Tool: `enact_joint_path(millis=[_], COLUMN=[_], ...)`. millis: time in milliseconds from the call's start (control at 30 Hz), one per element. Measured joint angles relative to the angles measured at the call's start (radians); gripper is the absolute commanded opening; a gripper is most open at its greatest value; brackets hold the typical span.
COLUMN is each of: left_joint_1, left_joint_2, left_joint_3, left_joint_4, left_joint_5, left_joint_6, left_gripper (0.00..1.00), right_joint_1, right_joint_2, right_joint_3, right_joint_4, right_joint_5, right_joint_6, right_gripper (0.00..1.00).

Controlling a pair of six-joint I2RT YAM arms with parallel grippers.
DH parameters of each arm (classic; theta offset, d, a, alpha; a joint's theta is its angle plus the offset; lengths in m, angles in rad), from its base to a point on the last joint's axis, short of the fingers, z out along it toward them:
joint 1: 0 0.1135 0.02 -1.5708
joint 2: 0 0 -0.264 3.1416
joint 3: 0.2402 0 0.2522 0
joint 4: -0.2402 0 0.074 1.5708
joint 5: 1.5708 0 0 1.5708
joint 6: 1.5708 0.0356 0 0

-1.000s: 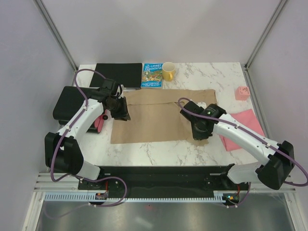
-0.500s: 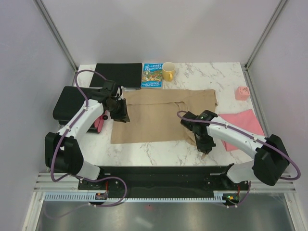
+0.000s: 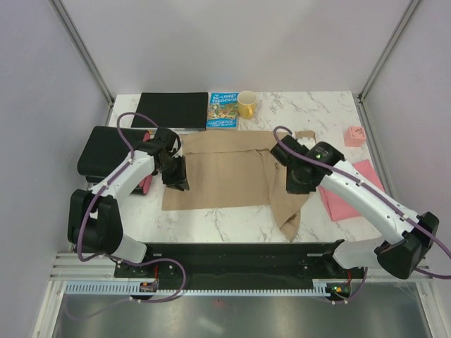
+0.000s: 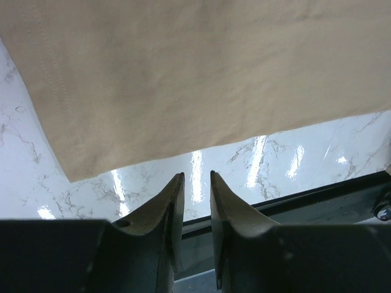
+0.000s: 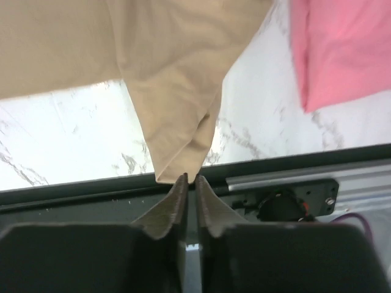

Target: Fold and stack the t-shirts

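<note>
Since a second ago the right gripper (image 5: pixel 190 178) has dragged the right-hand side of the tan cloth short-sleeved shirt (image 3: pixel 225 172) toward the near edge of the white marble table (image 3: pixel 232 224) and then drawn back up over it. A long tongue of cloth now lies pulled out toward the arm bases. The left gripper (image 4: pixel 194 176) has slid a little nearer along the shirt's left edge.

From where I stand the right fingers are only a sliver apart, with nothing caught in the slit. The pointed end of that tan tongue lies right at their tips; whether it touches them I cannot tell. Beyond and to the right of those fingers lies the plain pink cloth shirt (image 5: pixel 342 55), flat on the marble, with a strip of bare marble between it and the tan one.

The left fingers stand partly open, a clear gap between them, holding nothing. They hang above bare marble. The tan shirt's stitched corner lies beyond the tips and to their left, and its long straight edge runs across just past them. The shirts are not yet stacked.
</note>
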Motion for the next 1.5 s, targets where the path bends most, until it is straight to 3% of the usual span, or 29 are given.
enact_joint_path(millis=[133, 267, 433, 733, 900, 1233, 1500], left_joint_1=[-0.004, -0.016, -0.043, -0.095, -0.113, -0.121, -0.189], left_joint_2=[0.027, 0.063, 0.073, 0.099, 0.145, 0.249, 0.363], left_joint_3=[0.000, 0.000, 0.000, 0.000, 0.001, 0.105, 0.221], left_joint_4=[0.023, 0.032, 0.032, 0.033, 0.035, 0.037, 0.000], left_joint_5=[0.001, 0.001, 0.005, 0.007, 0.000, -0.051, -0.132], left_joint_6=[0.000, 0.000, 0.003, 0.003, 0.004, 0.005, 0.003], left_gripper=[0.31, 0.31, 0.30, 0.22, 0.02, 0.02, 0.02], right_joint_1=[-0.039, -0.178, -0.359, -0.453, -0.483, -0.513, -0.533], right_joint_2=[0.089, 0.204, 0.370, 0.704, 0.813, 0.915, 0.969], right_joint_3=[0.148, 0.138, 0.137, 0.332, 0.359, 0.444, 0.527], right_joint_4=[0.032, 0.214, 0.422, 0.617, 0.663, 0.681, 0.665], right_joint_5=[0.109, 0.108, 0.108, 0.079, 0.066, 0.067, 0.077], right_joint_6=[-0.061, -0.153, -0.254, -0.409, -0.450, -0.507, -0.523], right_gripper=[0.11, 0.17, 0.10, 0.05, 0.00, 0.00, 0.00])
